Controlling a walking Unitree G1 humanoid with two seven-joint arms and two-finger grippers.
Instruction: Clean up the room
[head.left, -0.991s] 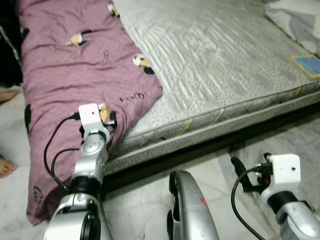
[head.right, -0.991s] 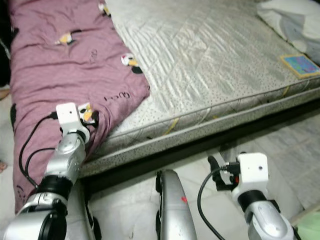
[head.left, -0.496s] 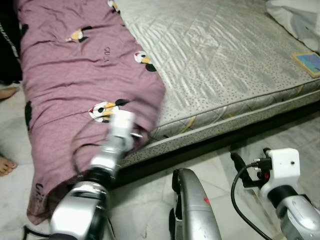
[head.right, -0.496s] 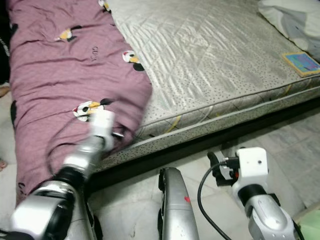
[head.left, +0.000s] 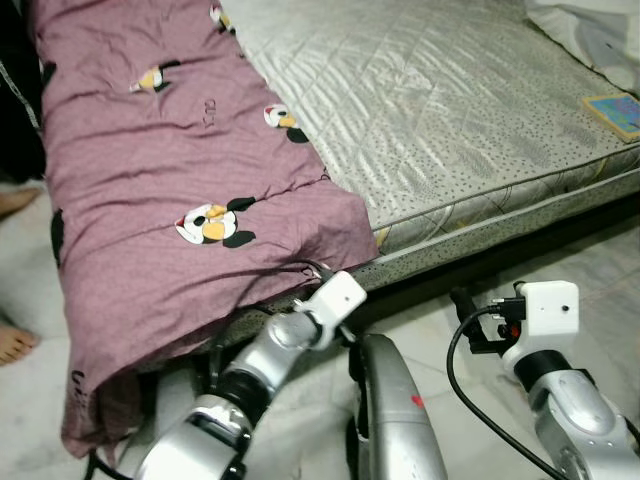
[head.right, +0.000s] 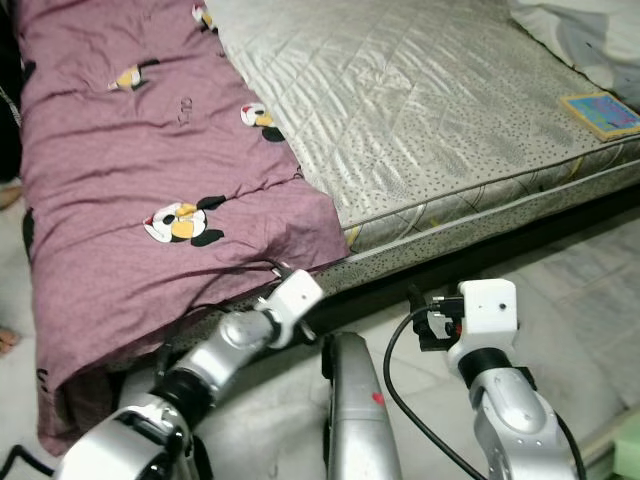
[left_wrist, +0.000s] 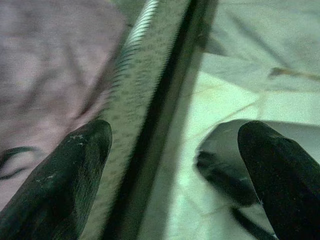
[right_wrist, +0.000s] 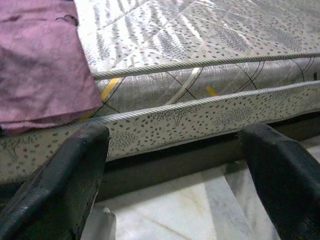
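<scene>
Left end effector (left_wrist: 170, 165) is spread wide with nothing between the fingers, sitting low at the side of the bed just under the hanging corner of the blanket; its wrist camera looks along the mattress edge with the floor beside it. Right end effector (right_wrist: 175, 175) is gaping too, also empty, hovering over the floor in front of the bed's side and well apart from the blanket.

Going big to small: the bed has a bare gray quilted mattress (head.left: 450, 100) with a speckled border and piping around the edge. The purple blanket (head.left: 150, 200) covers the robot's left part of it, long axis running from the far end of the bed toward the robot, near end spilling over the mattress edge and hanging down to the floor. It has little cartoon penguin prints, and there's some small dark lettering on it, but it's too small and skewed for me to read. Its corner nearest the middle of the bed droops over the mattress side right above the left wrist.

At the far right there's white bedding (head.left: 590, 35), and a small flat blue book or card (head.left: 615, 112) near the mattress edge. A person's bare foot (head.left: 15, 345) on the marble floor (head.left: 600, 260) at far left.
</scene>
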